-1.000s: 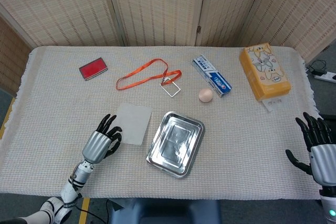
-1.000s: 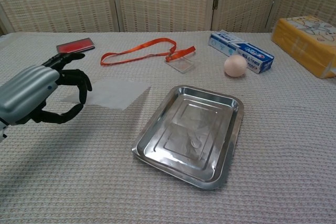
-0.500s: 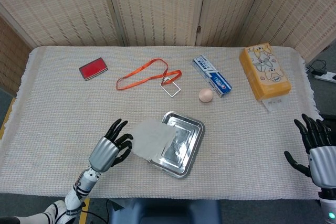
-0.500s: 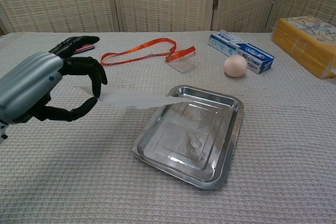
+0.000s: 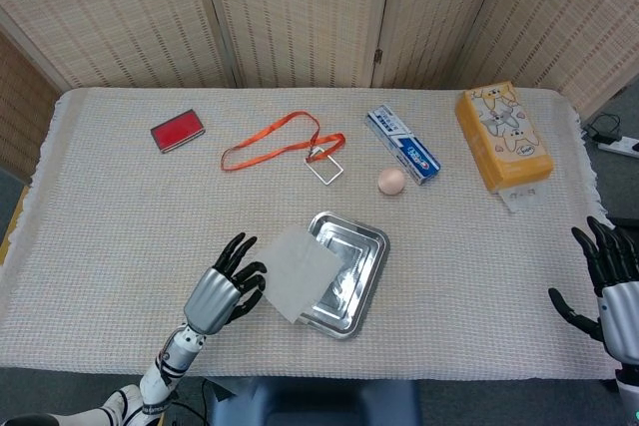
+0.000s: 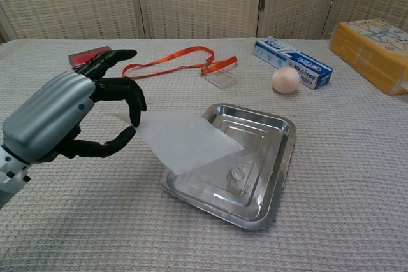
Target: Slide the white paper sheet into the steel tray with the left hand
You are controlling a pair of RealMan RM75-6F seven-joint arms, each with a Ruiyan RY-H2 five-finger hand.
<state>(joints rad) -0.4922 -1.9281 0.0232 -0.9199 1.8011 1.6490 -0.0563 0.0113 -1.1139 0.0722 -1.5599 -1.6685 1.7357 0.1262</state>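
Note:
The white paper sheet (image 5: 300, 268) (image 6: 182, 139) is lifted off the cloth, and my left hand (image 5: 222, 291) (image 6: 67, 118) pinches its left edge between thumb and a finger. The sheet's right half hangs over the left part of the steel tray (image 5: 357, 254) (image 6: 261, 157), which lies near the table's front middle. My right hand (image 5: 611, 286) stays at the far right edge of the head view with its fingers spread and nothing in them.
Behind the tray lie an orange lanyard with a clear badge holder (image 5: 285, 145), a toothpaste box (image 5: 401, 144), an egg (image 5: 390, 181) and a yellow tissue pack (image 5: 503, 136). A red case (image 5: 178, 132) sits at the back left.
My left hand has picked up the paper's edge and carried it right and toward the front; the sheet went from lying on the cloth to hanging over the tray's left side.

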